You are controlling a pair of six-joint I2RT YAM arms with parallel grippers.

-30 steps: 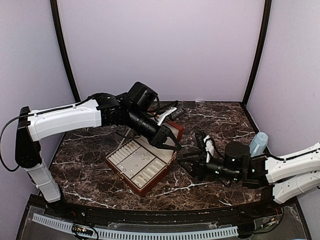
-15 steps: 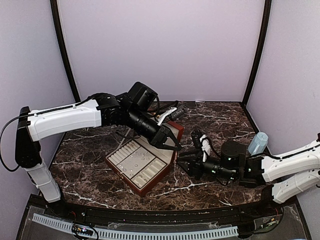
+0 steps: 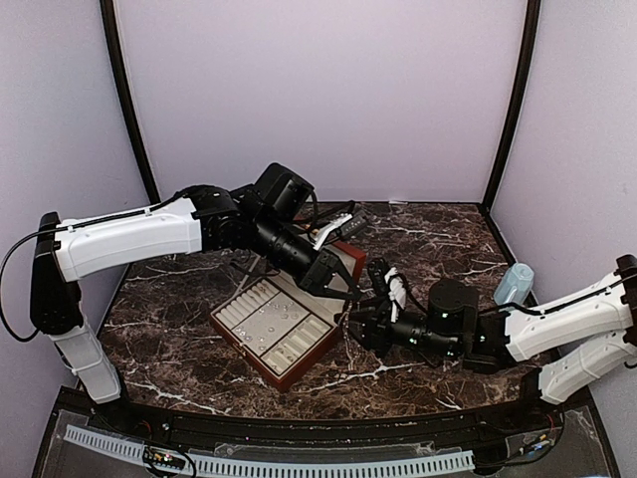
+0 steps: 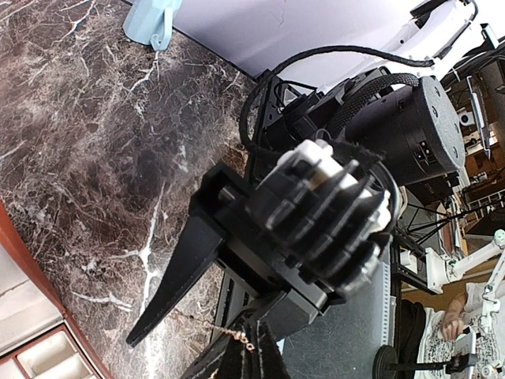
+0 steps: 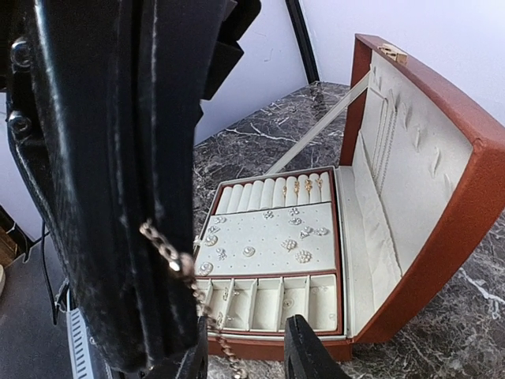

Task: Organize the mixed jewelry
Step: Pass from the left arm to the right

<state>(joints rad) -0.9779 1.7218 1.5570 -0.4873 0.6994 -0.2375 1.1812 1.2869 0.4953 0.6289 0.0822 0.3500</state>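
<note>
Left jaws: shut on thin pale-gold metal chain (image 5: 170,257), top-view centre.
Right jaws: part-open, either side of chain's hanging end.
Studs: small silvery studs (image 5: 249,251) in open reddish-brown cream-lined box (image 5: 473,197), lower centre of right-wrist view.

The table (image 3: 438,239) is glossy dark marble, white-veined (or a good imitation). The jewelry box (image 5: 481,213) has a smooth, leather-like reddish-brown shell and a matt, velvety cream lining (image 5: 402,166). The thin chain (image 5: 168,251) is shiny gold-toned metal. The left pincer (image 3: 346,291) is matt black, rough-textured plastic.
</note>
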